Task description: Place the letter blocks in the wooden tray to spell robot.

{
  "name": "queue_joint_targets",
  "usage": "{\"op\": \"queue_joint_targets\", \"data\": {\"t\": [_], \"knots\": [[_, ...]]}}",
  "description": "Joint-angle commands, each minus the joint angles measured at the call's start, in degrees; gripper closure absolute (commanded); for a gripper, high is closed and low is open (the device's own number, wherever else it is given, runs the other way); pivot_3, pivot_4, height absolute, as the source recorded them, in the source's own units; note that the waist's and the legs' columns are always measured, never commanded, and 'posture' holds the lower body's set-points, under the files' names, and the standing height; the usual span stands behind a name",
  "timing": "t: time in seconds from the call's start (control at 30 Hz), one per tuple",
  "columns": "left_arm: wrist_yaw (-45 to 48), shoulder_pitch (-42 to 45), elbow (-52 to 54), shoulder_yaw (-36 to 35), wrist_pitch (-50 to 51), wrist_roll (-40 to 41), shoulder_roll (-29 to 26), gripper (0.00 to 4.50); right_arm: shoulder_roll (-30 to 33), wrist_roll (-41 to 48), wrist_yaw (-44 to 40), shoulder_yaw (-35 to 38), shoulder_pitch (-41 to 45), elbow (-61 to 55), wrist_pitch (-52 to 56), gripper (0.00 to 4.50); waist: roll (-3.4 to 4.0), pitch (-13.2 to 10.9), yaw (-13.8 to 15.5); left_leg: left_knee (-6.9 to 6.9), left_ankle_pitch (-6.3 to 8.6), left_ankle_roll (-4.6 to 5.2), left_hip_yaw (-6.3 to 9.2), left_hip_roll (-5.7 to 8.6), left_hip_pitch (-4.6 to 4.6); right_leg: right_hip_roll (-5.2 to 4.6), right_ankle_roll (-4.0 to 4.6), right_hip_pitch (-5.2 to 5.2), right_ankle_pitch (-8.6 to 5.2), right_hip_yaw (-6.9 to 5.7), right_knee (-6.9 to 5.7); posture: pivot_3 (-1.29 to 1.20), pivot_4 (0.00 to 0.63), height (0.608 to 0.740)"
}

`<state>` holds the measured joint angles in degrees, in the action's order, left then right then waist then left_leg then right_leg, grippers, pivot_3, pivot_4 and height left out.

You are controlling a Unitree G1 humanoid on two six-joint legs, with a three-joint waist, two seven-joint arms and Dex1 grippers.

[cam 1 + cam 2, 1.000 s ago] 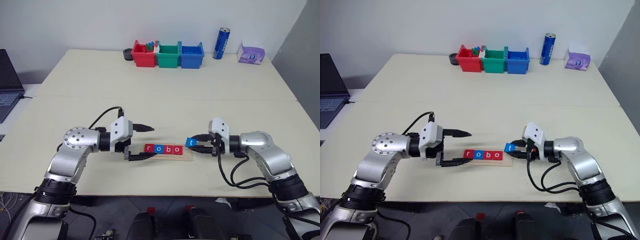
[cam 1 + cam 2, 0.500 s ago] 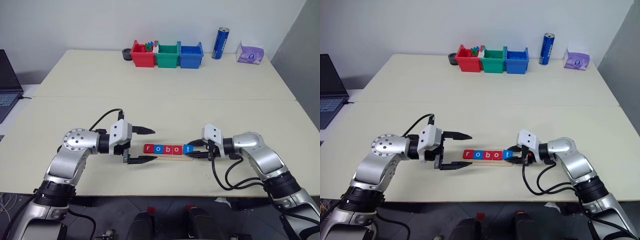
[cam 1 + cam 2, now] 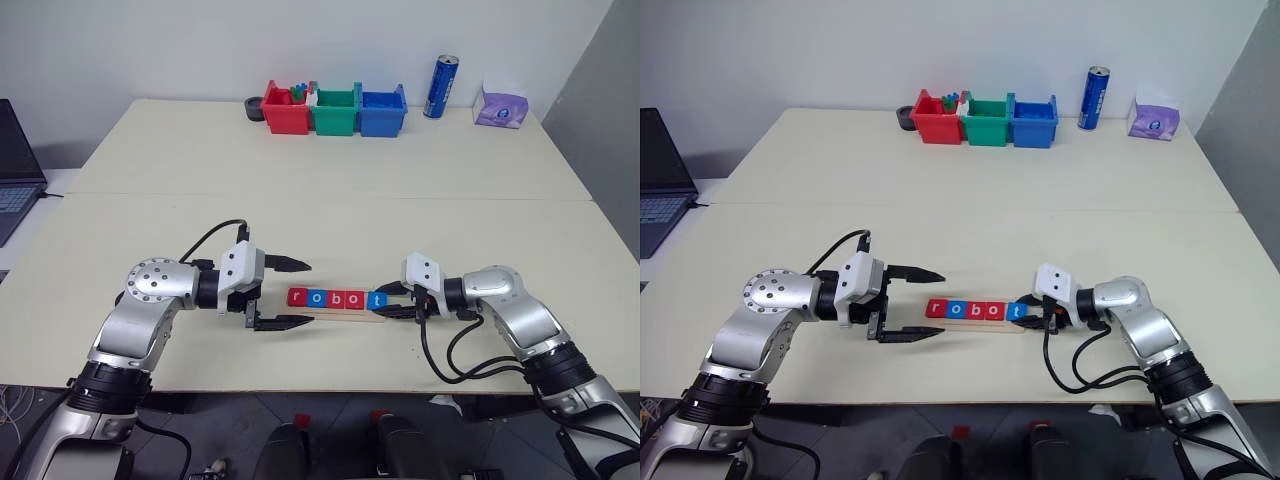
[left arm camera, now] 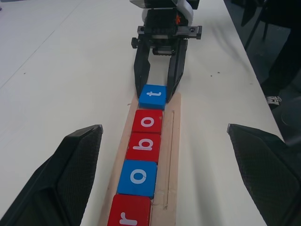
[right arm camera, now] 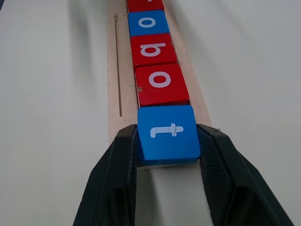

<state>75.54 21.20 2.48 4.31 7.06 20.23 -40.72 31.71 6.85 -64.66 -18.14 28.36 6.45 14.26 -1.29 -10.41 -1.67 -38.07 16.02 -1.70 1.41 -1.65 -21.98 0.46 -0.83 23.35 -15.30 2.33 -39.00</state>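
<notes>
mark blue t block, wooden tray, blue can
blue t block [image 5: 168,131], right wrist view, top face.
wooden tray [image 4: 172,141], left wrist view, bare strip beside tiles.
blue can [image 3: 442,87], left eye view, mid body.

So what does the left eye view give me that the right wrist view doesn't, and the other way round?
Left eye view adds: the open left end effector at the tray's other end, plus the bins and can at the table's far edge. Right wrist view adds: black fingers pressed against both sides of the t block, and the groove along the wooden tray. Shared: the letter blocks in a row on the tray, t last, at the right end effector.
</notes>
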Motion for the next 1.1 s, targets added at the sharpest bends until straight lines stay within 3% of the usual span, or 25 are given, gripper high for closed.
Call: {"op": "queue_joint_targets", "data": {"t": [0.03,0.23,0.27,0.47,0.5,0.67,0.77,1.1], "knots": [[0.1,1.0,1.5,-0.6,-0.7,0.6,-0.3,0.0,-0.4,-0.6,-0.3,-0.1,1.2,-0.1,-1.5,3.05,0.0,0.0,0.0,0.0,0.0,0.0,0.0,0.0,0.0,0.0,0.0,0.0,0.0,0.0,0.0,0.0,0.15,0.74],[0.0,1.2,1.8,-0.5,-0.5,0.6,-0.3,0.0,-0.9,-1.0,-0.8,0.2,1.8,0.6,-1.7,3.05,0.0,0.0,0.0,0.0,0.0,0.0,0.0,0.0,0.0,0.0,0.0,0.0,0.0,0.0,0.0,0.0,0.15,0.74],[0.1,1.2,1.8,-0.5,-0.5,0.6,-0.3,0.0,-0.9,-1.0,-0.9,0.3,1.9,0.6,-1.6,2.3,0.0,0.0,0.0,0.0,0.0,0.0,0.0,0.0,0.0,0.0,0.0,0.0,0.0,-0.01,-0.01,0.0,0.15,0.74],[0.0,1.7,1.3,-0.1,-0.9,0.3,0.1,0.0,-0.8,1.2,-1.5,1.6,1.9,-0.4,1.9,0.22,0.0,0.0,0.0,0.0,0.0,0.0,0.01,0.0,0.0,0.0,0.0,0.0,0.0,0.0,-0.01,0.0,0.15,0.74],[0.0,1.7,1.2,-0.1,-0.9,0.3,0.2,0.0,-0.7,2.2,-1.3,2.7,1.9,-0.9,3.4,0.02,0.0,0.0,0.0,0.0,0.0,0.0,0.01,-0.01,0.0,0.0,0.0,0.0,0.0,-0.01,-0.01,0.0,0.15,0.74],[0.2,1.9,0.9,-0.1,-1.1,0.3,0.4,0.0,0.5,5.6,0.0,7.2,2.0,-1.3,8.2,0.02,0.0,0.0,0.0,0.0,0.0,0.0,0.02,-0.01,0.0,-0.01,0.01,0.0,0.01,0.0,-0.01,0.0,0.15,0.74],[0.2,1.9,0.8,-0.1,-1.2,0.3,0.5,0.0,1.6,5.8,-0.3,8.0,0.6,-1.9,8.4,0.63,0.0,0.0,0.0,0.0,0.0,0.0,0.01,0.0,0.0,-0.01,0.01,0.0,0.0,0.0,-0.01,0.0,0.15,0.74],[0.5,2.3,0.2,-0.1,-1.3,0.2,0.4,0.0,2.9,5.2,-1.2,6.2,-3.0,-5.1,6.4,4.19,0.0,0.0,0.0,0.0,0.0,0.0,0.0,0.0,0.02,0.0,0.0,0.0,0.0,0.01,-0.03,0.0,0.15,0.74]]}}
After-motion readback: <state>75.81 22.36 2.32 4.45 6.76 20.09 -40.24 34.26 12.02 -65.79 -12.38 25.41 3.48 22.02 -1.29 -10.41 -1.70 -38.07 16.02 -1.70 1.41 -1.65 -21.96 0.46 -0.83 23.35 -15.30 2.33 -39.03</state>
